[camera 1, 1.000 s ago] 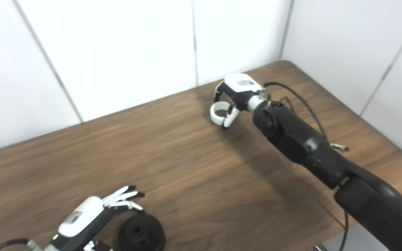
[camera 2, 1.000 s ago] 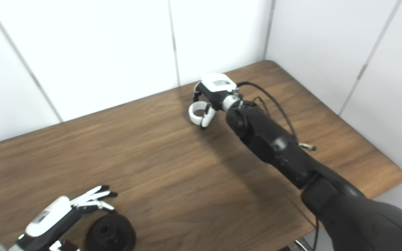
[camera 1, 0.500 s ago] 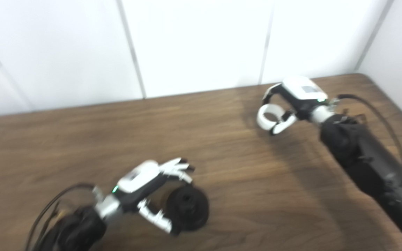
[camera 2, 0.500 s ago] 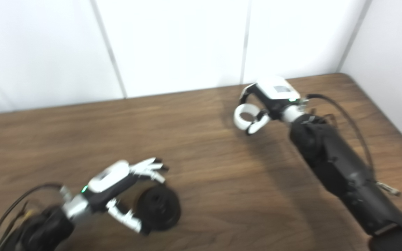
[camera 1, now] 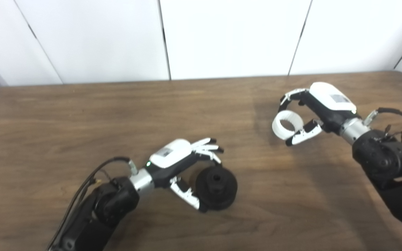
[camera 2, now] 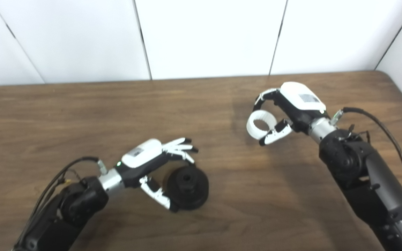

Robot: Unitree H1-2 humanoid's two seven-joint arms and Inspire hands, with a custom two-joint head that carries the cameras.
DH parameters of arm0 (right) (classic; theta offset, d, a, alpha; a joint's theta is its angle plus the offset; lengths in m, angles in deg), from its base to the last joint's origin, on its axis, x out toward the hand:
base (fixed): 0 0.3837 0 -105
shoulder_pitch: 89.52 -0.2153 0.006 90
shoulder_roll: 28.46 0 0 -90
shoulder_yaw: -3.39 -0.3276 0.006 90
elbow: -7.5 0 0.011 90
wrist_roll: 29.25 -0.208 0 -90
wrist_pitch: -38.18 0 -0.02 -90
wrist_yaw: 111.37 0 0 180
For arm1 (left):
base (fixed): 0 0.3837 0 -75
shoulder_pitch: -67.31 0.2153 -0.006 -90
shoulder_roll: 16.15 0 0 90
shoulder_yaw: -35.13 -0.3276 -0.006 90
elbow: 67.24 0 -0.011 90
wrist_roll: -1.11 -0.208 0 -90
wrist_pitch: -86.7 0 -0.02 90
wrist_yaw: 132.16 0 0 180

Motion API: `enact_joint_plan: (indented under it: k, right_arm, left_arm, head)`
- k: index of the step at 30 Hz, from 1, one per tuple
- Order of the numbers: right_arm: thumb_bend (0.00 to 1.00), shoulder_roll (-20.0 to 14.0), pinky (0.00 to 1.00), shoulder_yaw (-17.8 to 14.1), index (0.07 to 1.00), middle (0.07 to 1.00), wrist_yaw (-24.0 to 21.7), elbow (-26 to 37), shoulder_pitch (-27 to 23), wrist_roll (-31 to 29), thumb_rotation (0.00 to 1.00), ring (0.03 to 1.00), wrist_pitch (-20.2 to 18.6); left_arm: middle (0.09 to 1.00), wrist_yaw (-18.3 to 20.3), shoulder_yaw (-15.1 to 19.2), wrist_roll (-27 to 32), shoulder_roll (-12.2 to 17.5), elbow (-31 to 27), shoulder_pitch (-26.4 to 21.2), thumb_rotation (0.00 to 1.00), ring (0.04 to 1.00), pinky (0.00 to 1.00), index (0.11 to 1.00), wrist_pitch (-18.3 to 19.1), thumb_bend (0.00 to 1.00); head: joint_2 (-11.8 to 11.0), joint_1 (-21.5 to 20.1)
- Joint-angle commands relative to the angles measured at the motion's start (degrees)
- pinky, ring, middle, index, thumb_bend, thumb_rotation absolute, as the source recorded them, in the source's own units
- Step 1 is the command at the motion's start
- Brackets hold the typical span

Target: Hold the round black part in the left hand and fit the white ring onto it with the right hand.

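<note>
- Two hands are now in full sight together; a second ago the view was swung toward the right corner of the counter (camera 1: 82,115) and the left hand sat cut off at the bottom edge. The whole picture has shifted, so that is the camera turning, not the parts moving.
- The right hand (camera 1: 312,111) pinches the white ring (camera 1: 286,124) between thumb and fingers, as it did a second ago, and holds it over the right part of the counter, opening facing roughly toward the left hand; whether it is clear of the surface I cannot tell.
- The left hand (camera 2: 148,164) is spread, fingers fanned above the round black part (camera 2: 187,187) and thumb reaching down along its near side. The thumb tip is on the rim, and the hand grips it between thumb and fingers.
- The round black part is held in the left hand, hub and centre hole facing up, in the same place relative to the left hand as before.
- Ring and black part are well apart.
- My reading: the preparation is done, since the ring and the black part are both secured. Fitting comes next.
</note>
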Motion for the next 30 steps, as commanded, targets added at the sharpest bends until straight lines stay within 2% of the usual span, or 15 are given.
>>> enact_joint_plan:
  k: [1,6,16,22,30]
  right_arm:
    - [0.52,-0.71,0.66,-1.39,0.483,0.757,0.36,3.17,-2.09,-0.49,0.13,0.808,2.34]
    - [0.52,-0.05,0.68,-1.29,0.483,0.758,-1.24,6.39,-1.94,-0.91,0.14,0.811,2.39]
    - [0.52,2.38,0.71,-0.48,0.483,0.765,-6.40,13.13,-1.09,-1.46,0.14,0.830,0.12]
    - [0.52,3.24,0.75,-0.08,0.483,0.761,-9.03,15.17,-1.25,-3.17,0.14,0.833,1.25]
    - [0.52,3.42,0.73,0.97,0.483,0.760,-12.41,16.64,-1.35,-5.36,0.14,0.825,2.08]
  left_arm:
    - [0.900,2.16,-1.55,-1.52,-0.17,1.79,0.03,0.08,0.983,0.83,0.485,2.08,0.52]
    - [0.900,1.91,-1.42,-1.17,-0.55,2.24,-0.09,0.07,0.989,0.84,0.485,2.00,0.52]
    - [0.903,1.57,-1.62,-1.44,-0.75,2.55,-0.38,0.07,0.981,0.84,0.485,1.94,0.52]
    - [0.902,2.09,-1.84,-1.32,-1.18,2.17,-0.48,0.07,0.985,0.84,0.485,3.01,0.52]
    - [0.896,2.15,-2.03,-1.42,-1.61,2.23,-0.52,0.08,0.982,0.82,0.484,3.76,0.52]
  head:
    - [0.06,-0.05]
    - [0.17,-0.03]
    - [0.36,0.12]
    - [0.61,0.52]
    - [0.93,0.82]
